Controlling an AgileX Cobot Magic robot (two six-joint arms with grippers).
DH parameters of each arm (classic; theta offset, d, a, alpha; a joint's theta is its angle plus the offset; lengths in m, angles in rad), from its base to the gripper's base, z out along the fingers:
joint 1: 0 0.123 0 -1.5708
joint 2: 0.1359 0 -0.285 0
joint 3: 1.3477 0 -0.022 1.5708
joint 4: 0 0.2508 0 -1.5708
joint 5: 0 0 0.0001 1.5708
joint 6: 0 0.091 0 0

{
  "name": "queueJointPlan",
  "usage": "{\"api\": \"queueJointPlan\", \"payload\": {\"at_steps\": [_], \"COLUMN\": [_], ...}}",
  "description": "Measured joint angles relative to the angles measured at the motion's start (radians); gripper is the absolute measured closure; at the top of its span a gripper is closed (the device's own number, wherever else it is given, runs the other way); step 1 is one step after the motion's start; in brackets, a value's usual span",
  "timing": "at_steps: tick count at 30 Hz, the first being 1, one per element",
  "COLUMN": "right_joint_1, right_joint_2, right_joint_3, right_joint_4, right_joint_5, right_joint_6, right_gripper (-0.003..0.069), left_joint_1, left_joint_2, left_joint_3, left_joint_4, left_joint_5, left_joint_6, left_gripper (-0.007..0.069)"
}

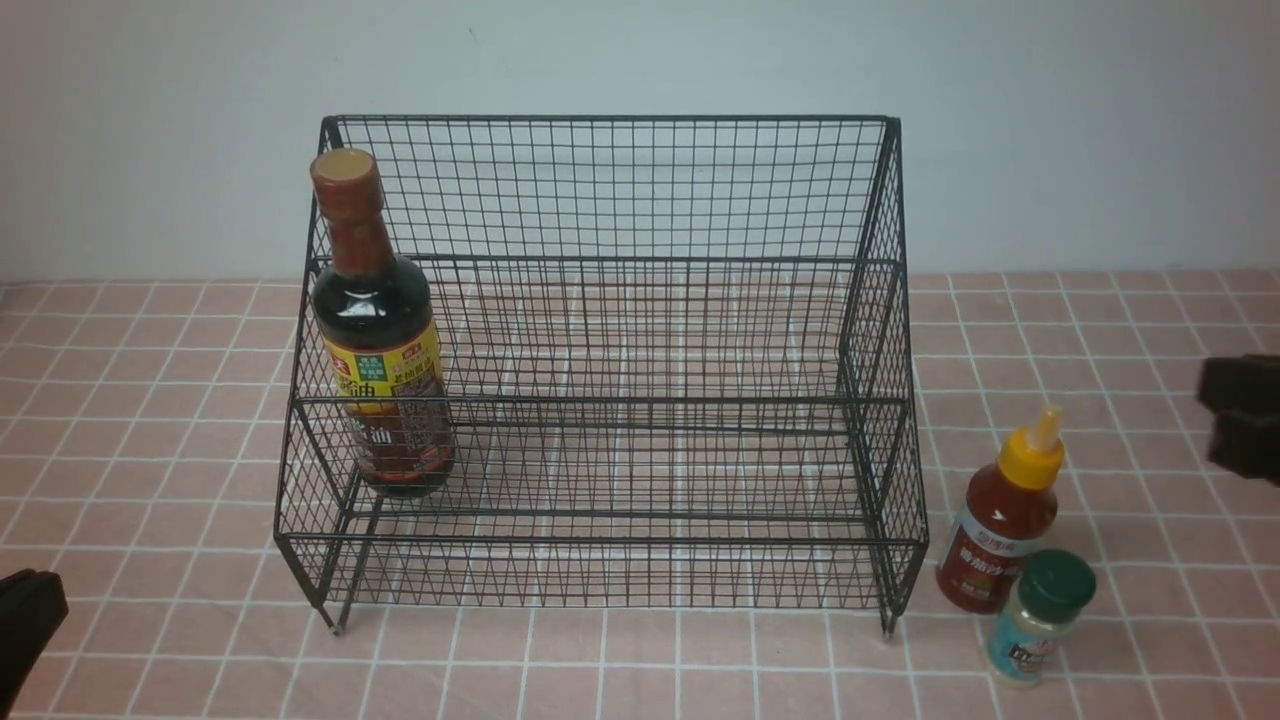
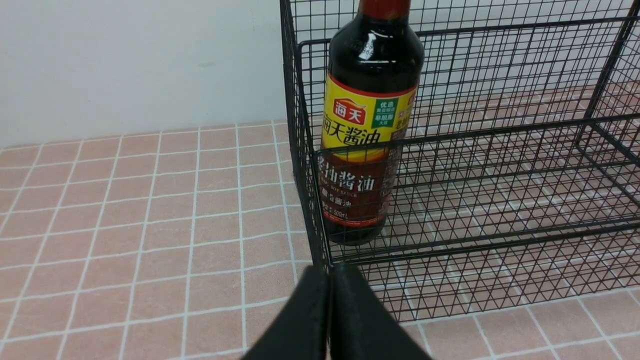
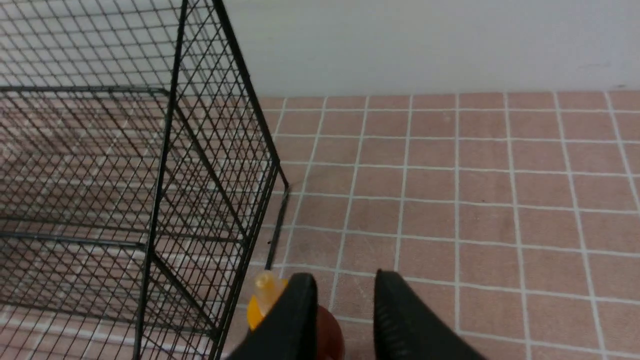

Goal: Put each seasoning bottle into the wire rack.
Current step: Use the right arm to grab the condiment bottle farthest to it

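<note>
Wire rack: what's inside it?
Only the dark soy sauce bottle, upright at the left end of the rack. You see through the mesh; only the bit behind the bottle is covered.

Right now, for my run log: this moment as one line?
soy-sauce bottle: in wire rack, left end | red squeeze bottle, green-lid shaker: outside, right of rack | left claw: shut | right claw: open, empty

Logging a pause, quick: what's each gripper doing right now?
Left gripper: closed, holding nothing.
Right gripper: open, nothing between its fingers.
</note>
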Motion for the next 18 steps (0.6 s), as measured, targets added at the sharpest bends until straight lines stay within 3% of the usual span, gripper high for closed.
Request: {"api": "queueJointPlan", "payload": {"at_steps": [4,9,18], "right_joint_1": [0.059,0.097,0.107], "right_joint_2": [0.095,0.183,0.310], "right_joint_3": [-0.002,-0.003,-0.008], "right_joint_4": [0.142,0.267,0.345], "right_joint_5": [-0.029,-0.121,-0.173], "right_joint_6": [-0.189,-0.307,-0.355], "right_gripper": [0.0337,0.0194,0.0144], "left_joint_1": [0.000,0.000,0.000], "left_joint_2": [0.000,0.000,0.000], "left_joint_3": [0.000,0.000,0.000], "left_joint_4": [0.000,0.000,0.000], "left_joint_5": [0.001,0.001,0.008], "left_joint_6": [0.000,0.000,0.000], "left_gripper": [0.0631,0.0631,0.0631]}}
